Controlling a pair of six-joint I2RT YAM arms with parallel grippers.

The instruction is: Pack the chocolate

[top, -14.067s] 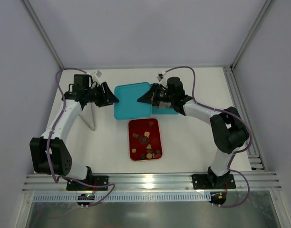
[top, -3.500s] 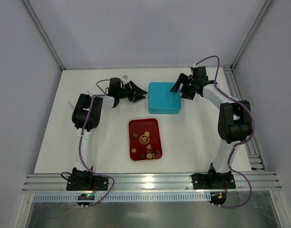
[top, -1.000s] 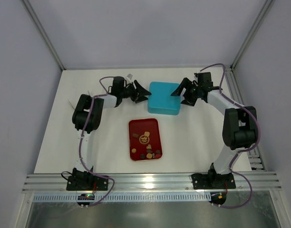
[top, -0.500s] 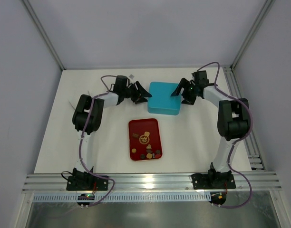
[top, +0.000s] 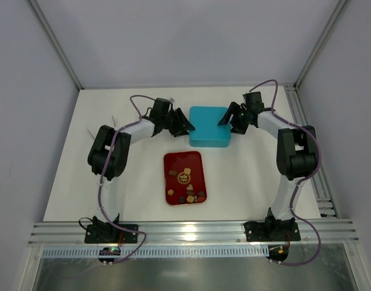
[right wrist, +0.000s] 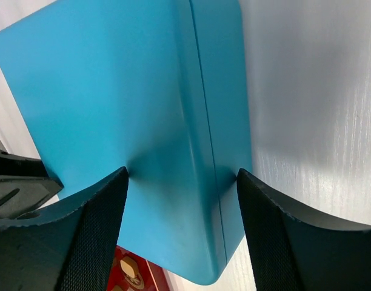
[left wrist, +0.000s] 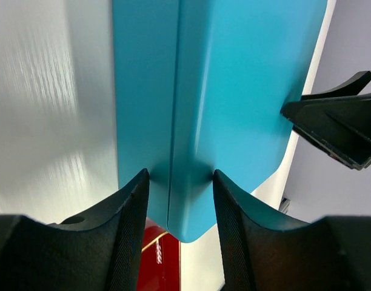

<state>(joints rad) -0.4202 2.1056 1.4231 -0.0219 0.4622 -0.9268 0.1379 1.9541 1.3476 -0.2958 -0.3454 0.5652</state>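
The chocolate [top: 184, 177] is several small brown, tan and cream pieces lying in a red tray [top: 168, 182] at the table's middle. Behind the tray stands a shut blue box [top: 210, 127]. My left gripper [top: 187, 126] is at the box's left edge. In the left wrist view this gripper [left wrist: 178, 176] has both fingers pressed against the box's corner [left wrist: 197, 121]. My right gripper [top: 225, 119] is at the box's right edge. In the right wrist view it [right wrist: 182, 174] is part open across the box's edge, with a tray corner and one chocolate [right wrist: 130, 267] below.
An aluminium rail [top: 191, 230] runs along the near edge, by the arm bases. Grey walls and slanted frame posts [top: 55, 45] enclose the white table [top: 252, 176]. A track [top: 310, 157] runs along the table's right side.
Both grippers have come down onto the blue box's opposite edges. The left arm's wrist has slid a little to the right, toward the box.
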